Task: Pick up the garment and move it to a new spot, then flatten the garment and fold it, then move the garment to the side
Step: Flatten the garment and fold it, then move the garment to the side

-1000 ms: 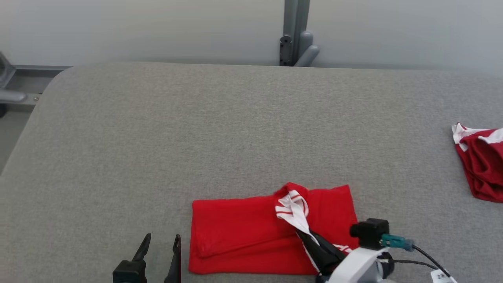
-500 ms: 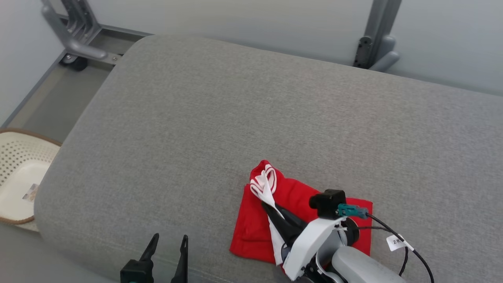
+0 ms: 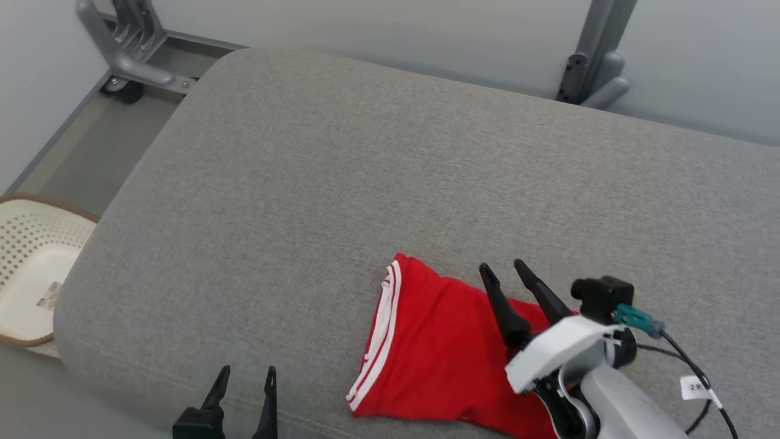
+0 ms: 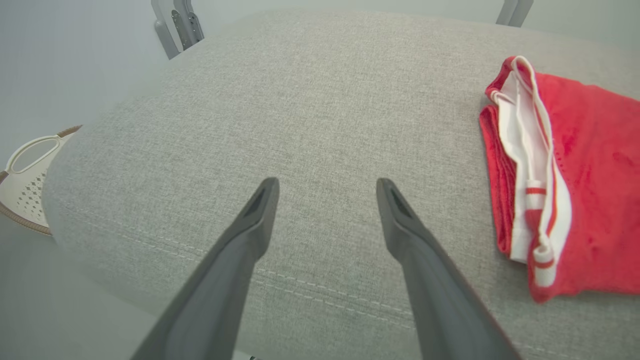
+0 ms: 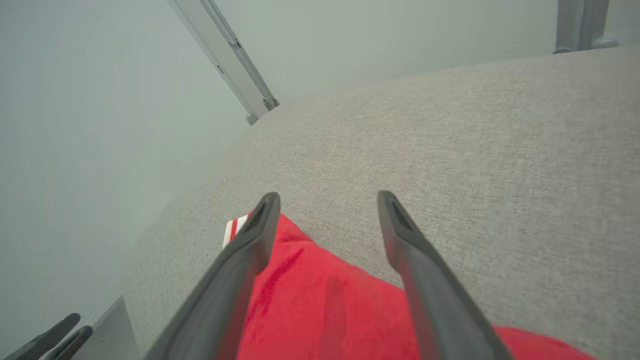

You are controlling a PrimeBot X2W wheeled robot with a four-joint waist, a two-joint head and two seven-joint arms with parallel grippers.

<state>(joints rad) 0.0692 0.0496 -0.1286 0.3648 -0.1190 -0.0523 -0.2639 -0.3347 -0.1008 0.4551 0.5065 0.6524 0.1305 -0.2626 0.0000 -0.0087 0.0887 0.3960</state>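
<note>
The left gripper [image 4: 327,185] hangs over the near edge of the grey padded table [image 4: 300,100], its 2 dark fingers spread wide. To its right lies the folded red garment [image 4: 595,165], its white-striped edge toward the gripper. A pale basket [image 4: 25,175] sits past the table's left end.

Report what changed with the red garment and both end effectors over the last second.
The right end effector opened, letting go of the folded red garment with white stripes; its lifted white-trimmed flap dropped flat. The left end effector stayed open over the grey cushioned surface.
</note>
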